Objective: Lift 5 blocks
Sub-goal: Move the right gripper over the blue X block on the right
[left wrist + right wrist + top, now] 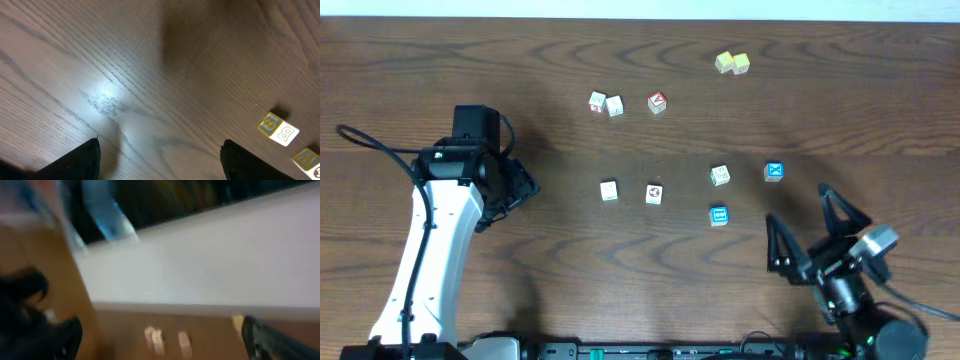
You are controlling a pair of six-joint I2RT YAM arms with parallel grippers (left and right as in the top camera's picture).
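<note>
My overhead view looks straight down on the whole table point(880, 120), with both arms at its near edge. My left wrist view sits close above the wood, facing down past the left gripper point(160, 151). My right wrist view, blurred, faces the far edge and shares the far row of cubes point(152, 337) with overhead.

Robot lab: twin arms point(438, 235), wooden table point(650, 285)

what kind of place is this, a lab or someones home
Most likely a robotics lab or test bench, not a home. Two robot arms, a white left arm and a black right arm, sit at a wood-grain table with small picture blocks laid out on it.
</note>
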